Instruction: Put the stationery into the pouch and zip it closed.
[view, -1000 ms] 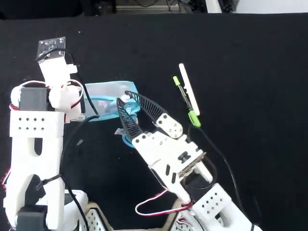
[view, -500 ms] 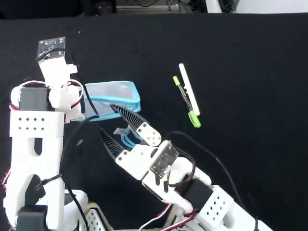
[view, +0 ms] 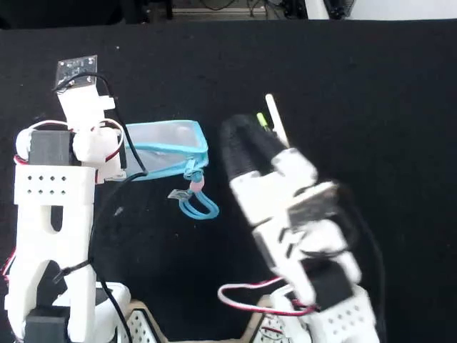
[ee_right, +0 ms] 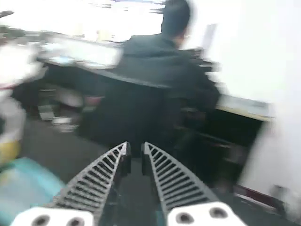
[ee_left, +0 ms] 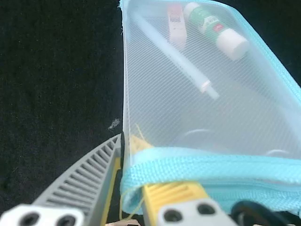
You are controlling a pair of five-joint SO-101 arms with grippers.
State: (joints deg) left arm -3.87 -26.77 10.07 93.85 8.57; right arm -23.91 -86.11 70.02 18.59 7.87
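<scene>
Blurred right arm [view: 285, 193] over part of the white stick [view: 270, 106] and, seemingly, green pen [view: 261, 120].

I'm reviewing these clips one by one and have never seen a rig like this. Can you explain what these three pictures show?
These are two small robot arms side by side at a black table. The high view looks down from a fixed camera. The other two pictures come from a camera on each arm's wrist. The left gripper is clamped on one end of a see-through, blue-trimmed pouch. The pouch already holds a pale blue pen, a white-capped tube and a pink item. A blue cord loop at the pouch's corner lies on the table. The right gripper is up off the table, fingers nearly together and empty, facing the room. Beside that arm lie a white pen and a green pen, not yet in the pouch.
</scene>
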